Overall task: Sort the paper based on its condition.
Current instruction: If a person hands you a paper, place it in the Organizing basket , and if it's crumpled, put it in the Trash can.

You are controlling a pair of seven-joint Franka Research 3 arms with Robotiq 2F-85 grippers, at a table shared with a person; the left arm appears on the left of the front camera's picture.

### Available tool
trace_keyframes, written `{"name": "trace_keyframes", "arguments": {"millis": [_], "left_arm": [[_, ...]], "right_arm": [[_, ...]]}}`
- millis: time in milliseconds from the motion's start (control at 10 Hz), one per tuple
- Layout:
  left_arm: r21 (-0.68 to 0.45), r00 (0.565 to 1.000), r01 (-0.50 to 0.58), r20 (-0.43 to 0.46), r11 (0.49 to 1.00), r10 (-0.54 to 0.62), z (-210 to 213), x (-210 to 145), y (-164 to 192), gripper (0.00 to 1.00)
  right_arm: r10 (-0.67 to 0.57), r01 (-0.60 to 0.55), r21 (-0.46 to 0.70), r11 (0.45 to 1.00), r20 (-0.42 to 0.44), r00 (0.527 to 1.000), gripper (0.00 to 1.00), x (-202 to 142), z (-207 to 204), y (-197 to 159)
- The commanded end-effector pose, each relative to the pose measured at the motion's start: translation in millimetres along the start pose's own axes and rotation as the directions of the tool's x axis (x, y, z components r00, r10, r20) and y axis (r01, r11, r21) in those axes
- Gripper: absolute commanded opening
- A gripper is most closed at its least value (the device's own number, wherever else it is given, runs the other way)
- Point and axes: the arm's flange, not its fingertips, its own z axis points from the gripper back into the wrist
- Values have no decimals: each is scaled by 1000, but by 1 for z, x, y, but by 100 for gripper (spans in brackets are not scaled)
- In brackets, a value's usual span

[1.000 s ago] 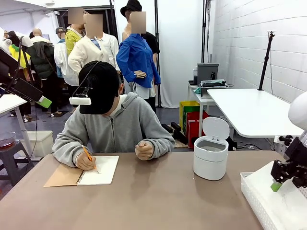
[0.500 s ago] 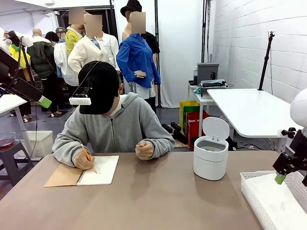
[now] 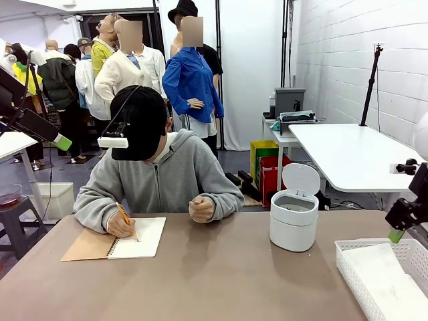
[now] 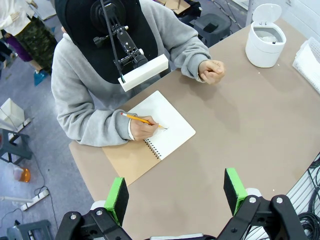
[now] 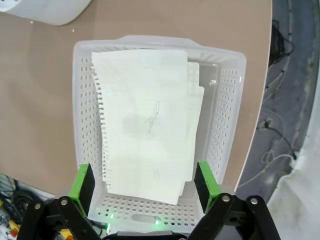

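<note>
Smooth white torn-out notebook sheets (image 5: 147, 117), faintly pencilled and ragged with spiral perforations along one long edge, lay stacked flat inside the white perforated plastic basket (image 5: 83, 117) at the table's right-hand end, roughly four o'clock from the small round white lidded bin (image 3: 294, 217). The right gripper (image 5: 144, 181) hung directly above the basket with its green-padded fingers (image 5: 83, 182) spread wide and nothing between them; in the front view it stood clear of the basket rim, toward one o'clock (image 3: 399, 224). The left gripper (image 4: 176, 192) was likewise spread and empty, poised high over the brown table (image 4: 240, 125), with the person's spiral-bound notebook (image 4: 160, 127) at twelve o'clock from it and the writing hand (image 4: 142, 127) on the page. The sheets were judged very light, limp and easily creased; they would slide on one another and offer little to pinch when flat, so a free corner or the overhanging short edge seemed the best hold. The basket walls hemmed any low approach; the table's centre offered open room, while the person's arms occupied the far-left edge.
</note>
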Motion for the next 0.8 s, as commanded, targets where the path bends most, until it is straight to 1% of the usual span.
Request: {"name": "trace_keyframes", "arguments": {"millis": [0, 100, 200, 300, 700], "left_arm": [[1, 1000, 0, 3, 1000, 0, 0, 0, 0, 100], [1, 1000, 0, 3, 1000, 0, 0, 0, 0, 100], [1, 1000, 0, 3, 1000, 0, 0, 0, 0, 100], [1, 1000, 0, 3, 1000, 0, 0, 0, 0, 100], [1, 1000, 0, 3, 1000, 0, 0, 0, 0, 100]], "right_arm": [[61, -61, -12, 998, 12, 998, 100, -12, 3, 11], [85, -85, 9, 996, 26, 996, 100, -10, 8, 14], [72, -73, 18, 997, 47, 996, 100, -9, 9, 16], [42, -42, -1, 999, 25, 999, 100, -2, 12, 10], [42, -42, -1, 999, 25, 999, 100, -2, 12, 10]]}}
